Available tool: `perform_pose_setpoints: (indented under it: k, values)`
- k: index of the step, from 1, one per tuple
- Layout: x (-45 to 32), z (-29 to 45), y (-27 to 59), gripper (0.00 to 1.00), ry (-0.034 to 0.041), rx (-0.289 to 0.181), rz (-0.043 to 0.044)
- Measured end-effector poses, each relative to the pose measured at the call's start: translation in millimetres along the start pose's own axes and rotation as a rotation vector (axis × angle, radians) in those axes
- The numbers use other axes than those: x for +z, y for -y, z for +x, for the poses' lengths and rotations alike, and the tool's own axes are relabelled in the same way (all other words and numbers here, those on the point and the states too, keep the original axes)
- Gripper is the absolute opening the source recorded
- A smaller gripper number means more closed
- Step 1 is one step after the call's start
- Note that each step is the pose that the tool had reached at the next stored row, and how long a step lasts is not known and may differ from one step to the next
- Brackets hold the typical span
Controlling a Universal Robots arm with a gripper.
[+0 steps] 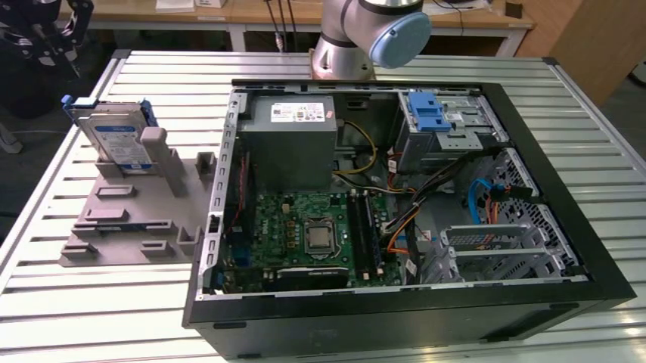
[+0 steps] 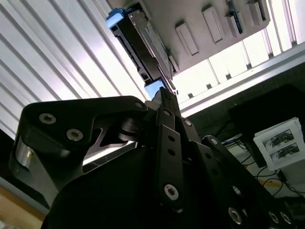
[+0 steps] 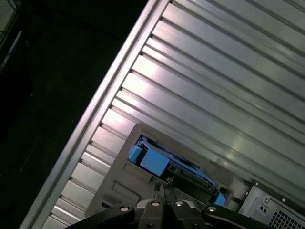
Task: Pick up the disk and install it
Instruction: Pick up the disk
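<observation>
**Disk (image 1: 114, 141) upright in grey holder (image 1: 126, 227), gripper (image 3: 162, 187) above**

Disk w/ blue rails stands on edge in the holder on the slatted table (image 1: 91, 318), at the exterior view's left of the open PC case (image 1: 404, 311). Gripper hangs over it, apart; fingers pressed together, holding nothing.

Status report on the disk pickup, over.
Pincer shut, empty, short of the disk. Disk standing on edge in grey stand, beside the open computer case, not yet picked. Nothing seen between pincer and disk.

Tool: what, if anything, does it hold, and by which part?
Nothing: the tool hangs apart from the disk, which stands in its grey holder.
</observation>
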State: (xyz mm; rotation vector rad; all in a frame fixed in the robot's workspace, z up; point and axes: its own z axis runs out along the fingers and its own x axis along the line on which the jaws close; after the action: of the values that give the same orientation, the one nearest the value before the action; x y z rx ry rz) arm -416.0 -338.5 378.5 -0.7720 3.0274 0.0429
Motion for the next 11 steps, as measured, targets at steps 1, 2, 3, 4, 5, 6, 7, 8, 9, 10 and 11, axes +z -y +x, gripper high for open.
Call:
perform_pose_setpoints:
  k: [1, 2, 3, 4, 5, 6, 7, 8, 9, 10, 11]
  values:
    - [0.0, 0.0, 0.0, 0.11, -0.0002, -0.009, -0.0002]
    - [0.0, 0.0, 0.0, 0.11, -0.0004, -0.019, -0.0004]
    - [0.0, 0.0, 0.0, 0.11, -0.0007, -0.029, -0.0006]
    - [0.0, 0.0, 0.0, 0.11, -0.0009, -0.039, -0.0009]
    - [0.0, 0.0, 0.0, 0.11, -0.0011, -0.049, -0.0011]
    - [0.0, 0.0, 0.0, 0.11, -0.0013, -0.059, -0.0014]
    - [0.0, 0.0, 0.0, 0.11, -0.0015, -0.069, -0.0016]
    - [0.0, 0.0, 0.0, 0.11, -0.0018, -0.08, -0.0018]
    - [0.0, 0.0, 0.0, 0.11, -0.0021, -0.09, -0.002]
    - [0.0, 0.0, 0.0, 0.11, -0.0023, -0.102, -0.0023]
    - [0.0, 0.0, 0.0, 0.11, -0.0025, -0.114, -0.0026]
